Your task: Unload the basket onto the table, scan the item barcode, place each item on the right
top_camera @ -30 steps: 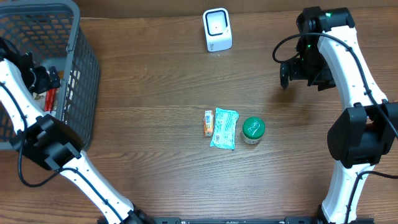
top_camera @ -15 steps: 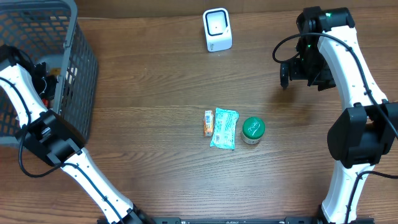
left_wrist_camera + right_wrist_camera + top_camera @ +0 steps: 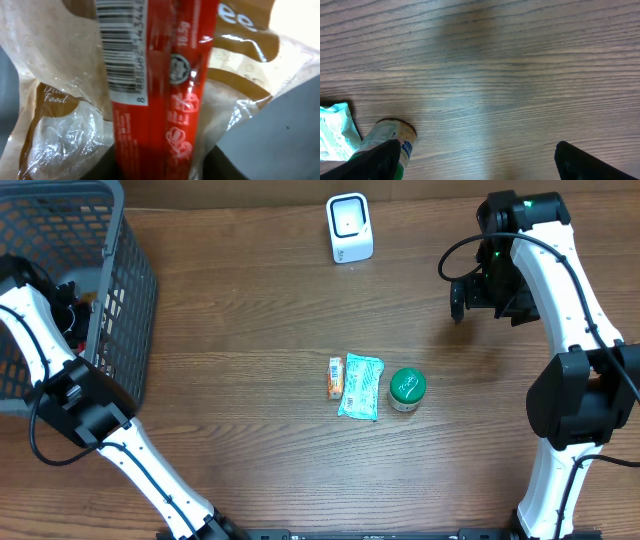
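Grey basket [image 3: 130, 310], green-lidded jar [image 3: 407, 388], teal packet [image 3: 360, 386]

Both arms are built of white tubular links joined by black joint housings. The right arm [image 3: 560, 285] carries a green light [image 3: 521, 202] at its twelve o'clock end, and a thin black cable [image 3: 447, 260] loops out at nine o'clock. The left arm [image 3: 35, 330] looks much the same, but shows no green light.

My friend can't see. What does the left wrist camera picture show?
A red packet with a white barcode label fills the middle, very close up. Behind it is crinkly brown-and-clear plastic packaging.
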